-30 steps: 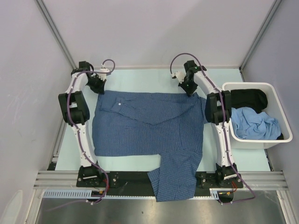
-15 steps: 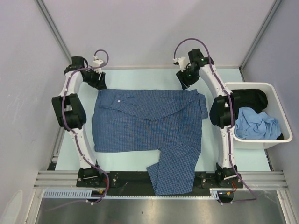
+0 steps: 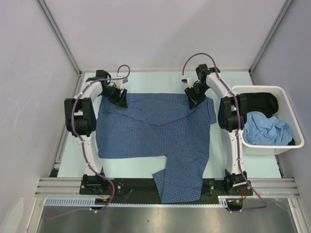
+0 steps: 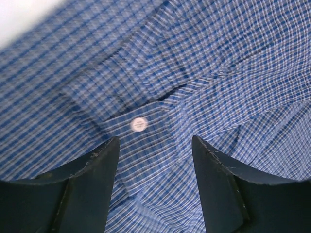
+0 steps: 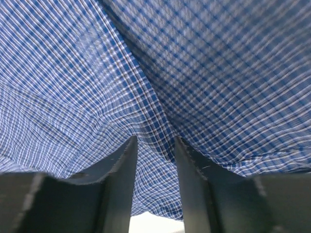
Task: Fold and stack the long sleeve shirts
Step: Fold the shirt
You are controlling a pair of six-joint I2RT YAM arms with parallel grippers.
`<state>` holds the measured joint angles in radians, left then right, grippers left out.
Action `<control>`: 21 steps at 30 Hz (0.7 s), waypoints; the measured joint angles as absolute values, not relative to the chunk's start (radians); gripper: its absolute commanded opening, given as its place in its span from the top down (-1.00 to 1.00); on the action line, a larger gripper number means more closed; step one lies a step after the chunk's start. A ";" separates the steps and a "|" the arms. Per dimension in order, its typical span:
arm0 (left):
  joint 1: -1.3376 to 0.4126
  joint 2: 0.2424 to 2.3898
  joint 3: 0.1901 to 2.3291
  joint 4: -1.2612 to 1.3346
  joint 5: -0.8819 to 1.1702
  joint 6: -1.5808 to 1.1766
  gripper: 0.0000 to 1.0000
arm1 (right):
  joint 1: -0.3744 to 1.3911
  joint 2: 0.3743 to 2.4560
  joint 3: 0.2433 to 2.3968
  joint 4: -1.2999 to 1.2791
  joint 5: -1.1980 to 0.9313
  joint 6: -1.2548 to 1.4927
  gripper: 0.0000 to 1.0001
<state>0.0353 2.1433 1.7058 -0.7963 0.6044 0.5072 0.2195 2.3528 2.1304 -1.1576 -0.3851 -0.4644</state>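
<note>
One long sleeve shirt (image 3: 155,128), dark blue with fine white checks, lies spread flat on the table. One sleeve (image 3: 180,179) hangs over the near edge. My left gripper (image 3: 120,98) is over the shirt's far left part. In the left wrist view this gripper (image 4: 155,141) is open just above a folded cuff with a white button (image 4: 138,124). My right gripper (image 3: 193,98) is at the shirt's far right part. In the right wrist view that gripper (image 5: 155,141) has its jaws apart, with a raised crease of the checked cloth (image 5: 160,131) between the tips.
A white bin (image 3: 266,150) stands at the table's right side and holds a black garment (image 3: 260,102) and a crumpled light-blue garment (image 3: 267,128). Pale walls and metal frame posts enclose the table. The arm bases sit on the near rail.
Both grippers were shut at the shirt's far corners a second ago. They opened, lifted off, and have come inward over the cloth, the left one moving right.
</note>
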 measured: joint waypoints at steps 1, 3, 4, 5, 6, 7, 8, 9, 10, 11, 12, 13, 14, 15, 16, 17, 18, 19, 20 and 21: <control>0.027 2.143 1.699 -0.795 0.602 0.505 -0.29 | 0.215 2.353 2.119 -1.162 -0.387 -0.465 0.44; 0.009 2.143 1.688 -0.793 0.592 0.505 -0.16 | 0.205 2.353 2.101 -1.169 -0.389 -0.471 0.70; 0.004 2.143 1.685 -0.793 0.587 0.504 -0.12 | 0.200 2.353 2.093 -1.170 -0.389 -0.473 0.72; -0.002 2.143 1.683 -0.793 0.582 0.503 0.04 | 0.195 2.353 2.085 -1.171 -0.388 -0.476 0.75; -0.009 2.143 1.682 -0.793 0.577 0.503 0.13 | 0.189 2.353 2.075 -1.170 -0.387 -0.475 0.77; -0.012 2.143 1.682 -0.792 0.575 0.499 0.20 | 0.185 2.353 2.069 -1.171 -0.385 -0.476 0.78; -0.016 2.143 1.682 -0.789 0.573 0.498 0.33 | 0.180 2.353 2.061 -1.172 -0.385 -0.476 0.78; -0.021 2.143 1.682 -0.785 0.571 0.497 0.38 | 0.175 2.353 2.057 -1.174 -0.385 -0.477 0.78; -0.027 2.143 1.682 -0.783 0.569 0.496 0.40 | 0.172 2.353 2.054 -1.175 -0.383 -0.479 0.77; -0.033 2.143 1.682 -0.782 0.566 0.495 0.40 | 0.170 2.353 2.053 -1.174 -0.381 -0.480 0.75; -0.039 2.143 1.682 -0.777 0.559 0.494 0.37 | 0.169 2.353 2.053 -1.174 -0.380 -0.480 0.64; -0.042 2.144 1.682 -0.771 0.553 0.491 0.31 | 0.168 2.353 2.053 -1.172 -0.374 -0.480 0.57; -0.047 2.144 1.682 -0.766 0.548 0.488 0.14 | 0.168 2.353 2.053 -1.169 -0.366 -0.480 0.49; -0.049 2.144 1.683 -0.763 0.545 0.486 0.04 | 0.168 2.353 2.053 -1.167 -0.356 -0.479 0.36; -0.050 2.145 1.683 -0.760 0.543 0.482 -0.06 | 0.168 2.353 2.053 -1.166 -0.348 -0.480 0.28; -0.051 2.145 1.683 -0.757 0.544 0.478 -0.21 | 0.169 2.353 2.053 -1.164 -0.341 -0.480 0.21; -0.048 2.144 1.681 -0.751 0.551 0.476 -0.26 | 0.169 2.353 2.053 -1.162 -0.335 -0.480 0.07; -0.042 2.139 1.676 -0.739 0.561 0.472 -0.30 | 0.169 2.352 2.052 -1.160 -0.329 -0.480 0.02; -0.036 2.131 1.668 -0.735 0.569 0.477 -0.35 | 0.169 2.349 2.049 -1.156 -0.327 -0.480 -0.01; -0.024 2.117 1.652 -0.730 0.585 0.485 -0.37 | 0.168 2.342 2.038 -1.150 -0.326 -0.485 -0.04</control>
